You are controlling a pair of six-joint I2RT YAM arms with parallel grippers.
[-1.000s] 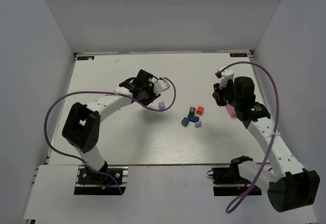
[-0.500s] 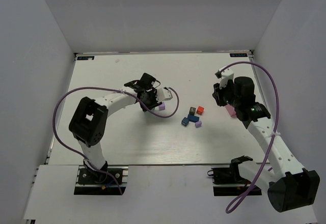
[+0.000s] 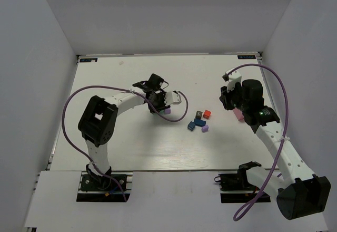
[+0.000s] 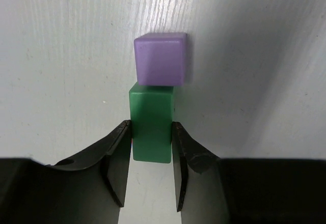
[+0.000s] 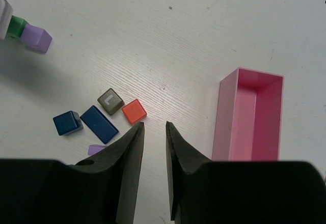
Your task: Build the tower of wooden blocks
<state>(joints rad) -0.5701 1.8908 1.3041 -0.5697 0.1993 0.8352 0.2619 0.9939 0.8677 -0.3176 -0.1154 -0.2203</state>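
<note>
1. My left claw (image 4: pixel 151 142) is clamped on a green block (image 4: pixel 151 117), a smooth painted bar. Its near end shows between the black fingers.
2. A purple cube (image 4: pixel 159 58) with soft edges touches the bar's far end, on the white table (image 4: pixel 61 56) with fine grain.
3. My right claw (image 5: pixel 155 127) hangs with its jaws a little apart and nothing between them.
4. Under it, loose blocks lie close together: a dark square (image 5: pixel 110 101), a red one (image 5: pixel 134 111), a blue bar (image 5: pixel 99 124) and a blue cube (image 5: pixel 67 122).
5. A pale purple piece (image 5: pixel 97 149) is half hidden by my finger.
6. The pink tray (image 5: pixel 249 117) is cut off at its near end.
</note>
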